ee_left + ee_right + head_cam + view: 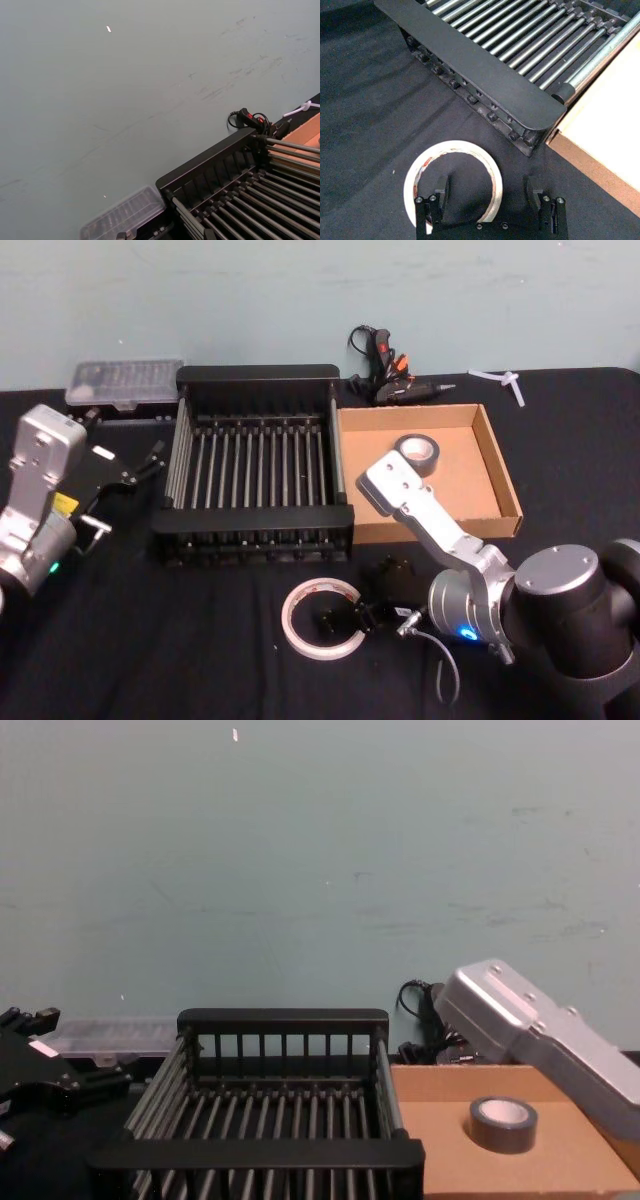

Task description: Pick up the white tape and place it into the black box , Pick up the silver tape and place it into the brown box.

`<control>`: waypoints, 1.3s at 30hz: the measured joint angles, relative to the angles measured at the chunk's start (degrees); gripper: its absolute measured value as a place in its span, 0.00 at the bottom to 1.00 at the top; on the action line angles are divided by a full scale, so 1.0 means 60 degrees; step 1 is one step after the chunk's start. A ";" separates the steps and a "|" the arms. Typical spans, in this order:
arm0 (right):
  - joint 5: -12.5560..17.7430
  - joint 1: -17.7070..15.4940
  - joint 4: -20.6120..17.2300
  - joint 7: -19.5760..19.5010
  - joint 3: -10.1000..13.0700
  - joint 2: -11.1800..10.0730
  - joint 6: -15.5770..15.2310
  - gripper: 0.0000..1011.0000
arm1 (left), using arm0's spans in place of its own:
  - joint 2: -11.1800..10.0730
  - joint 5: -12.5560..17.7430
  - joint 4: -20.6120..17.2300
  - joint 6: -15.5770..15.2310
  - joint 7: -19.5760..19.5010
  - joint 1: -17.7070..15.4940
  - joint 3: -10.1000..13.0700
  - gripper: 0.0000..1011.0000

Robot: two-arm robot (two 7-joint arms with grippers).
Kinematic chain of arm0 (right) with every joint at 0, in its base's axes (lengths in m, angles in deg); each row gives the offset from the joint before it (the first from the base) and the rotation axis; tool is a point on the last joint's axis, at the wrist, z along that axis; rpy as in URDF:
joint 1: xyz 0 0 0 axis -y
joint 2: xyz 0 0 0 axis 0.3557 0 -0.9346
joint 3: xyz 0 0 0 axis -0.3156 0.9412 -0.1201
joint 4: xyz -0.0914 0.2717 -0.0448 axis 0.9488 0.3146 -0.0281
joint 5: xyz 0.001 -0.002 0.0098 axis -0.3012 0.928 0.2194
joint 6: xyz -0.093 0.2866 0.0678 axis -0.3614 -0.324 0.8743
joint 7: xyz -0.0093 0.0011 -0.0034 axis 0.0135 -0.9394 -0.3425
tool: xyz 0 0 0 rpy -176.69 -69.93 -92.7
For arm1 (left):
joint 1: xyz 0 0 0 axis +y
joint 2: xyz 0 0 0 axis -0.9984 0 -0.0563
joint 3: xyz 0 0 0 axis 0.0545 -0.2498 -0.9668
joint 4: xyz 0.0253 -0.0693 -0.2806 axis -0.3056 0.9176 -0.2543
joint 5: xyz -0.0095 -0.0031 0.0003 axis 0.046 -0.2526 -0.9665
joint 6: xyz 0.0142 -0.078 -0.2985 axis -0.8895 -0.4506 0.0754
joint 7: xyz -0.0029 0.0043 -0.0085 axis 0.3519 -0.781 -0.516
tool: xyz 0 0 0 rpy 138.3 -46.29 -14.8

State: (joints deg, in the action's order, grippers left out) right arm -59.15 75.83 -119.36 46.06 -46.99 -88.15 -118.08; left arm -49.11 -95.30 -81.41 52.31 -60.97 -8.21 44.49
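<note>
The left hand (pixel 150 465) sits parked just left of the black box (pixel 255 374), its fingers spread and empty. The box holds nothing yet. In front of it on the tabletop (pixel 150 640) lies the white tape (pixel 320 617), the right hand (pixel 345 620) released, straddling its rim. Right of the black box, the silver tape (pixel 417 454) already rests in the brown box (pixel 500 470); half the job looks done.

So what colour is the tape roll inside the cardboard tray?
Dull grey-silver tape with a pale core, clearest in the chest view.
</note>
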 joint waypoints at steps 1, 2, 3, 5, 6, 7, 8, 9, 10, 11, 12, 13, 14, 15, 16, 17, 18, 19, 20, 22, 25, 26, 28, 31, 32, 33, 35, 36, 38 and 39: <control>-0.0003 0.0001 0.0002 0.0004 -0.0002 0.0004 0.0007 0.99 | 0.0000 0.0000 0.0000 0.0000 0.0000 0.0000 0.0000 0.99; -0.0003 0.0001 0.0002 0.0004 -0.0002 0.0004 0.0007 0.99 | 0.0000 0.0000 0.0000 0.0000 0.0000 0.0000 0.0000 0.99; -0.0009 0.0001 0.0007 0.0015 -0.0005 0.0010 0.0014 0.99 | 0.0000 0.0000 0.0000 0.0000 0.0000 0.0001 0.0001 0.99; -0.0016 -0.0001 0.0020 0.0033 -0.0009 0.0016 0.0023 0.99 | 0.0000 0.0000 0.0000 0.0000 0.0000 0.0001 0.0000 0.99; -0.0021 -0.0002 0.0029 0.0041 -0.0013 0.0021 0.0026 0.99 | 0.0000 0.0000 0.0000 0.0000 0.0000 0.0000 0.0000 0.99; -0.0023 -0.0002 0.0033 0.0047 -0.0017 0.0025 0.0026 0.99 | 0.0000 0.0000 0.0000 0.0000 0.0000 0.0001 0.0001 0.99; -0.0025 -0.0001 0.0037 0.0054 -0.0021 0.0027 0.0026 0.99 | 0.0000 0.0001 0.0000 0.0000 0.0000 0.0000 0.0000 0.99; -0.0027 0.0000 0.0040 0.0061 -0.0024 0.0029 0.0026 0.99 | 0.0000 0.0001 0.0000 0.0000 0.0000 0.0000 0.0000 0.99; -0.0030 0.0004 0.0045 0.0071 -0.0029 0.0031 0.0026 0.99 | 0.0000 0.0000 0.0000 0.0000 0.0000 0.0001 0.0001 0.99; -0.0031 0.0006 0.0048 0.0075 -0.0031 0.0032 0.0026 0.99 | 0.0000 0.0001 0.0000 0.0000 0.0000 0.0000 0.0000 0.99; -0.0031 0.0008 0.0054 0.0081 -0.0031 0.0032 0.0026 0.99 | 0.0000 0.0000 0.0000 0.0000 0.0000 0.0001 0.0001 0.99; -0.0032 0.0009 0.0059 0.0085 -0.0033 0.0032 0.0026 0.99 | 0.0000 0.0001 0.0000 0.0000 0.0000 0.0000 0.0000 0.99; -0.0033 0.0010 0.0069 0.0094 -0.0035 0.0034 0.0027 0.99 | 0.0000 0.0001 0.0000 0.0000 0.0000 0.0001 0.0000 0.99; -0.0034 0.0013 0.0072 0.0099 -0.0036 0.0034 0.0028 0.99 | 0.0000 0.0000 0.0000 0.0000 0.0000 0.0001 0.0001 0.99; -0.0034 0.0018 0.0080 0.0109 -0.0040 0.0035 0.0028 0.99 | 0.0000 0.0001 0.0000 0.0000 0.0000 0.0001 0.0000 0.99; -0.0034 0.0020 0.0083 0.0114 -0.0042 0.0038 0.0027 0.99 | 0.0000 0.0001 0.0000 0.0000 0.0000 0.0001 0.0000 0.99; -0.0033 0.0022 0.0090 0.0121 -0.0044 0.0042 0.0029 0.99 | 0.0000 0.0001 0.0000 0.0000 0.0000 0.0001 0.0000 0.99; -0.0033 0.0023 0.0094 0.0123 -0.0045 0.0045 0.0031 0.99 | 0.0000 0.0000 0.0000 0.0000 0.0000 0.0001 0.0000 0.99; -0.0033 0.0023 0.0094 0.0123 -0.0045 0.0045 0.0031 0.99 | 0.0000 0.0000 0.0000 0.0000 0.0000 0.0000 0.0000 0.99; -0.0031 0.0029 0.0114 0.0137 -0.0052 0.0049 0.0036 0.99 | 0.0000 0.0001 0.0000 0.0000 0.0000 0.0001 0.0000 0.99; -0.0030 0.0038 0.0136 0.0148 -0.0064 0.0049 0.0036 0.99 | 0.0000 0.0000 0.0000 0.0000 0.0000 0.0001 0.0000 0.99; -0.0030 0.0040 0.0140 0.0150 -0.0067 0.0048 0.0036 0.99 | 0.0000 0.0000 0.0000 0.0000 0.0000 0.0001 0.0001 0.99; -0.0030 0.0044 0.0152 0.0151 -0.0074 0.0047 0.0036 0.99 | -0.0001 0.0001 0.0000 0.0000 0.0000 0.0001 0.0000 0.99; -0.0030 0.0044 0.0172 0.0151 -0.0079 0.0047 0.0038 0.99 | 0.0000 0.0000 0.0000 0.0000 0.0000 0.0001 0.0000 0.99; -0.0030 0.0044 0.0176 0.0150 -0.0080 0.0047 0.0039 0.99 | 0.0000 0.0001 0.0000 0.0000 0.0000 0.0000 0.0000 0.99; -0.0030 0.0044 0.0178 0.0149 -0.0081 0.0047 0.0038 0.99 | 0.0000 0.0001 0.0000 0.0000 0.0000 0.0001 0.0000 0.99; -0.0031 0.0042 0.0194 0.0142 -0.0082 0.0053 0.0038 0.99 | 0.0000 0.0001 0.0000 0.0000 0.0000 0.0000 0.0000 0.99; -0.0032 0.0040 0.0198 0.0139 -0.0082 0.0058 0.0039 0.99 | 0.0000 0.0000 0.0000 0.0000 0.0000 0.0001 0.0000 0.99; -0.0033 0.0034 0.0212 0.0132 -0.0080 0.0067 0.0039 0.99 | 0.0000 0.0000 0.0000 0.0000 0.0000 0.0001 0.0000 0.99; -0.0034 0.0030 0.0214 0.0131 -0.0080 0.0067 0.0039 0.99 | 0.0000 0.0000 0.0000 0.0000 -0.0001 0.0000 0.0000 0.99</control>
State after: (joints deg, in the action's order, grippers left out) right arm -59.36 76.01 -118.07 46.85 -47.47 -87.75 -117.85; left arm -49.11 -95.30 -81.41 52.31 -60.98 -8.21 44.49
